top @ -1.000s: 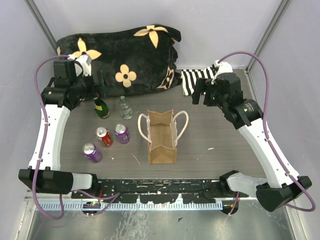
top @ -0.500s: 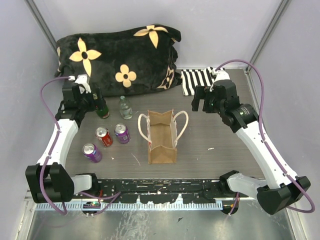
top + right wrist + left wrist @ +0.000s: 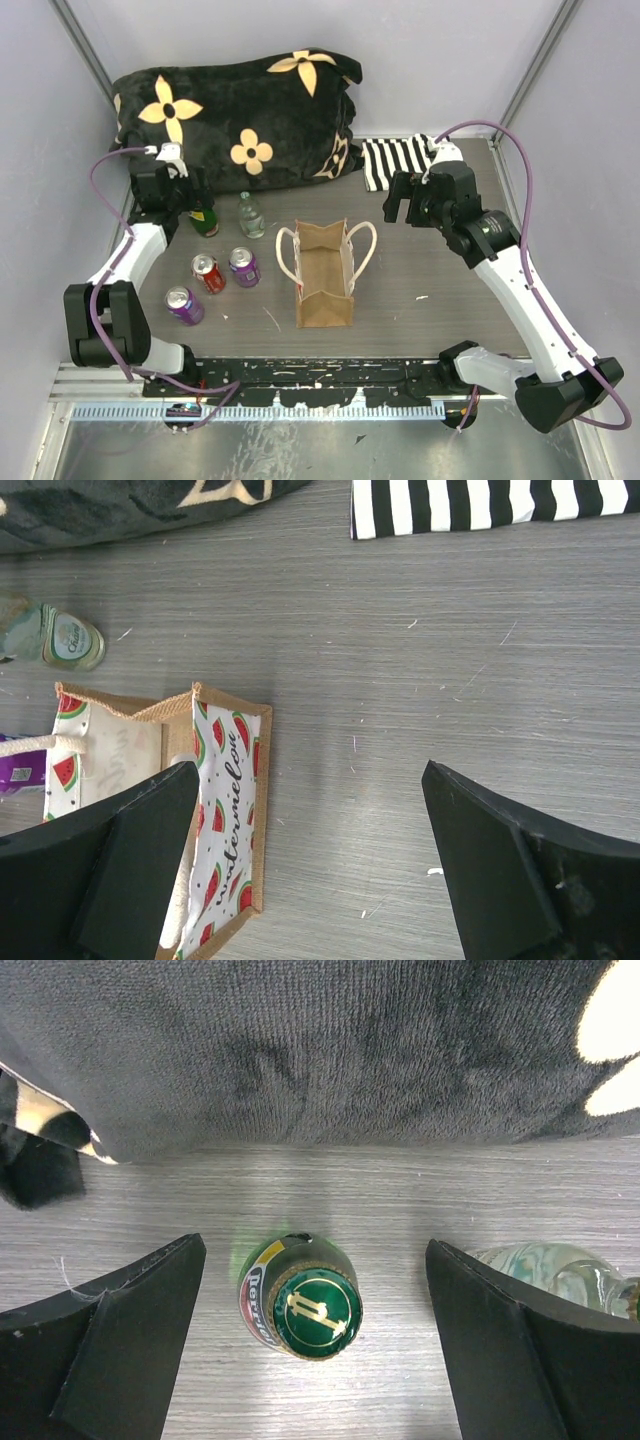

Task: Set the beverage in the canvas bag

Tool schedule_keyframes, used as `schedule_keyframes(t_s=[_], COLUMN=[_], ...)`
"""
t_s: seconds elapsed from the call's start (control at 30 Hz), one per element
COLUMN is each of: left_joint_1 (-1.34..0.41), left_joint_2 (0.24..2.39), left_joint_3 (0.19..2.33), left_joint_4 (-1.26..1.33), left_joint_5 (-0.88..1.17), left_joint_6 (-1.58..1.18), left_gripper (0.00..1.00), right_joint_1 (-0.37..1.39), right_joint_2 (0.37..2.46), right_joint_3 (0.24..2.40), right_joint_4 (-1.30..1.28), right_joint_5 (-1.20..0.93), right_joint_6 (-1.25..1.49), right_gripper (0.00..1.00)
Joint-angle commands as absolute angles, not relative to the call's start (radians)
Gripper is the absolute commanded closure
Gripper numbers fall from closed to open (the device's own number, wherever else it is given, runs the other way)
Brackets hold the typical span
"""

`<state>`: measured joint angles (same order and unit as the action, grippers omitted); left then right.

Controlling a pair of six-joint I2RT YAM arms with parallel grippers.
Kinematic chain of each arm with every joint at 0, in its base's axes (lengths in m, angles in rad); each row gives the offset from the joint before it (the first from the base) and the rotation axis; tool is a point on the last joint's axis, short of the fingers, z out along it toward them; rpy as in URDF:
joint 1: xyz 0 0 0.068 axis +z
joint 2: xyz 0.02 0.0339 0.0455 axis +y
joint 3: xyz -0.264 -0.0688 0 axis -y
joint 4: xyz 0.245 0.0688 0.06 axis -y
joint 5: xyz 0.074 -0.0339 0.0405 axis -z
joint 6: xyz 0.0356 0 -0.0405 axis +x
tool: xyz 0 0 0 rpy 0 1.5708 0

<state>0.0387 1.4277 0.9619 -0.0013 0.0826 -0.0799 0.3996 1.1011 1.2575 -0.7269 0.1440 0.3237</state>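
Little of the task is done. The bag (image 3: 323, 272) stands upright and open, and no drink shows inside it from above; the right wrist view shows only its watermelon-print lining, with part of the floor hidden. All the drinks stand on the table to the left of the bag.

The left gripper (image 3: 315, 1260) is down over the green bottle (image 3: 303, 1297), which stands left of the bag and a little behind it. The fingers are spread wide, one on each side of the cap, and neither touches it. This looks like the drink chosen, with the grasp not yet made. Closing on it, lifting it, carrying it to the bag and lowering it in are all left to do.

The right gripper (image 3: 310, 770) is also spread open and holds nothing. It hangs above bare table to the right of the bag and behind it.

Count:
- One black plush (image 3: 240, 115), behind the bag to the left.
- One striped cloth (image 3: 395, 162), behind the bag to the right.
- One bag.
- Two bottles: the green bottle, and a clear bottle (image 3: 250, 215) between it and the bag.
- Three cans left of the bag: one red can (image 3: 208, 273) and two purple cans (image 3: 244, 267).
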Motion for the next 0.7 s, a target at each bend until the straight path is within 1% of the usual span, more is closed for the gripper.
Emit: schedule_keyframes(t_s=[0.0, 0.07, 0.3, 0.4, 0.5, 0.53, 0.57, 0.67], left_joint_1=[0.041, 0.04, 0.04, 0.04, 0.04, 0.041, 0.04, 0.04], left_joint_2=[1.437, 1.449, 1.517, 1.534, 1.544, 1.547, 1.55, 1.548], left_joint_3=[0.952, 0.94, 0.922, 0.919, 0.916, 0.918, 0.919, 0.924], left_joint_4=[0.098, 0.11, 0.163, 0.178, 0.188, 0.189, 0.188, 0.171], left_joint_5=[0.072, 0.076, 0.074, 0.073, 0.076, 0.079, 0.082, 0.095], left_joint_6=[-0.081, -0.08, -0.106, -0.116, -0.118, -0.118, -0.119, -0.118], left_gripper=[0.01, 0.01, 0.1, 0.12, 0.25, 0.32, 0.36, 0.62], right_joint_1=[0.397, 0.398, 0.397, 0.397, 0.398, 0.397, 0.398, 0.398], right_joint_2=[1.063, 1.06, 1.085, 1.089, 1.087, 1.086, 1.084, 1.079], right_joint_3=[1.251, 1.248, 1.266, 1.273, 1.267, 1.263, 1.259, 1.245], right_joint_4=[-0.697, -0.696, -0.704, -0.712, -0.712, -0.712, -0.712, -0.71], right_joint_5=[0.142, 0.143, 0.134, 0.133, 0.136, 0.138, 0.138, 0.14], right_joint_6=[0.343, 0.346, 0.342, 0.339, 0.339, 0.34, 0.342, 0.347], right_gripper=[0.0, 0.0, 0.0, 0.0, 0.0, 0.0, 0.0, 0.0])
